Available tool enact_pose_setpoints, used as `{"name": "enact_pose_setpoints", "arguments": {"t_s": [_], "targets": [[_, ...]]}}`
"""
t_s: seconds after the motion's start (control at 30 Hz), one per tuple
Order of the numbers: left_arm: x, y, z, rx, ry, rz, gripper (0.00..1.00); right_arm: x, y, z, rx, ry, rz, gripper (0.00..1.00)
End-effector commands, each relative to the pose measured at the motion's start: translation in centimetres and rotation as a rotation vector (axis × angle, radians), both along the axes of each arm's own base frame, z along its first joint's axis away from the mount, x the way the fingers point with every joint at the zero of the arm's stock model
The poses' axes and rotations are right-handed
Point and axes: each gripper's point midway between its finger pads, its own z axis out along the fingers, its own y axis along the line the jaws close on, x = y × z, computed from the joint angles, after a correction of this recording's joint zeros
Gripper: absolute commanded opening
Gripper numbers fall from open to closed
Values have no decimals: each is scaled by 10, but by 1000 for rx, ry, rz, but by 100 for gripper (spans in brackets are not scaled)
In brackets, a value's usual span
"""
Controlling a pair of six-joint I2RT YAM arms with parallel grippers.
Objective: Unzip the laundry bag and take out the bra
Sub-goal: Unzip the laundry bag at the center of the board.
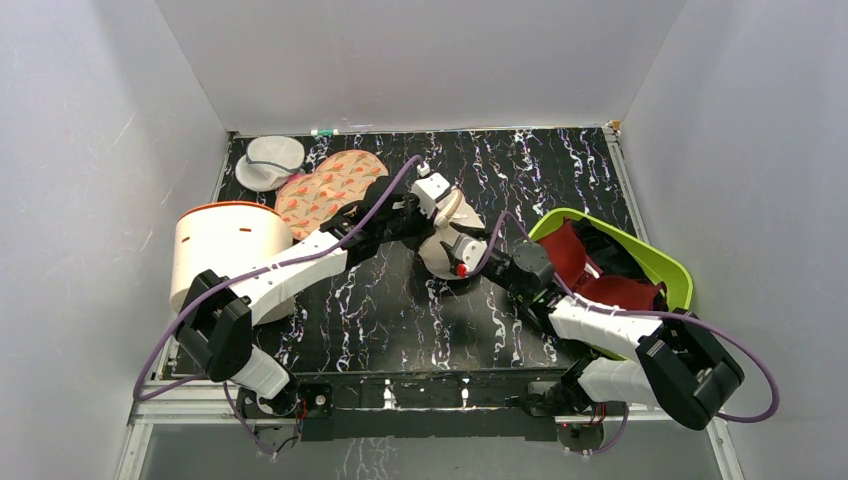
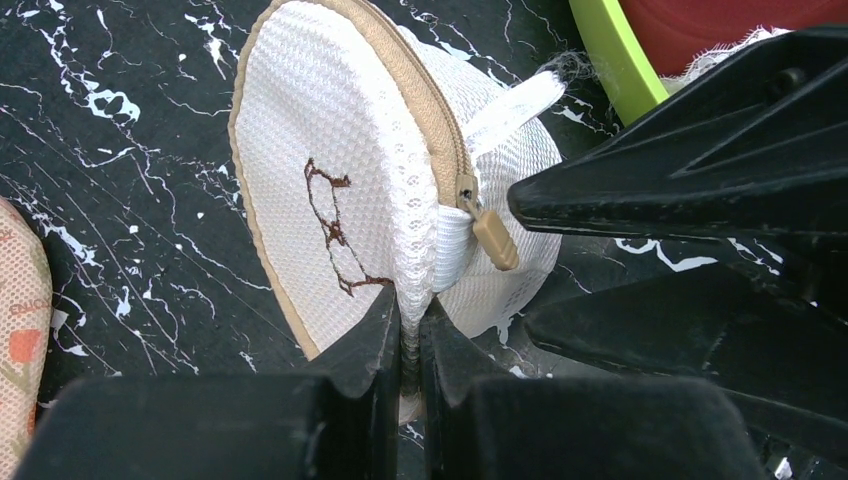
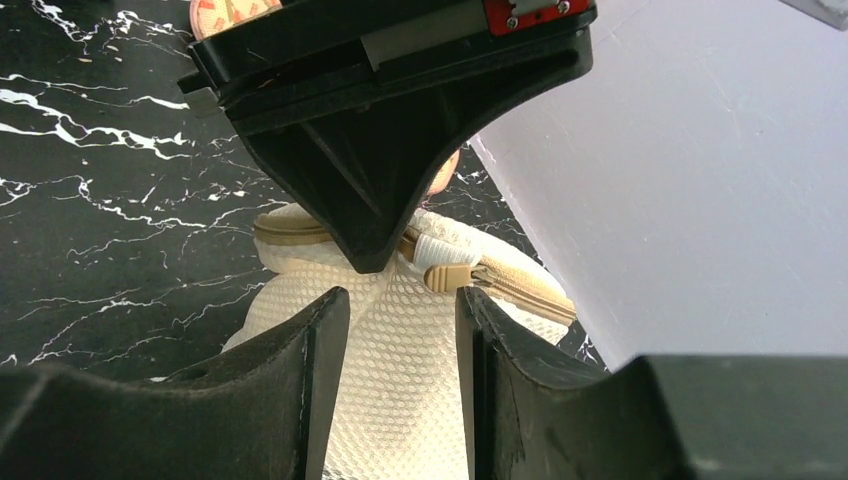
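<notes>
The cream-white mesh laundry bag (image 1: 437, 256) (image 2: 340, 150) (image 3: 400, 390) stands on edge mid-table, its tan zipper closed. My left gripper (image 1: 432, 222) (image 2: 410, 312) is shut on a fold of the bag's mesh just below the tan zipper pull (image 2: 495, 240) (image 3: 450, 277). A thin brown mark (image 2: 335, 225) shows on the bag's side. My right gripper (image 1: 458, 252) (image 3: 400, 300) reaches in from the opposite side. Its jaws stand partly apart with bag mesh between them, and the pull lies just past the right fingertip. The bra is hidden.
A green bin (image 1: 683, 271) holding dark red garments sits right of the bag, its rim (image 2: 610, 50) close by. A white tub with orange rim (image 1: 225, 245) stands at left. Patterned pads (image 1: 325, 185) and a greyish mesh pod (image 1: 270, 160) lie behind it.
</notes>
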Motion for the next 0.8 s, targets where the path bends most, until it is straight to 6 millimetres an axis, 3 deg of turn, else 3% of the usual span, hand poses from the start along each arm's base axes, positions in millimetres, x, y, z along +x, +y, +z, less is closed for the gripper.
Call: {"name": "enact_pose_setpoints", "arguments": {"t_s": [0.0,0.47,0.63,0.77], "targets": [[4,-7,24,-51,-24,-11,0,11,5,50,80,-145,-19,41],[3,-8,23,-54,-17,-19,0,27,0,58,108,-181,-96,35],[2,-9,23,-59,-8,-25,0,25,2,54,114,-172,-87,38],[2,-10,21,-56,-5,-26,0,28,-12,61,156,-181,-163,29]]}}
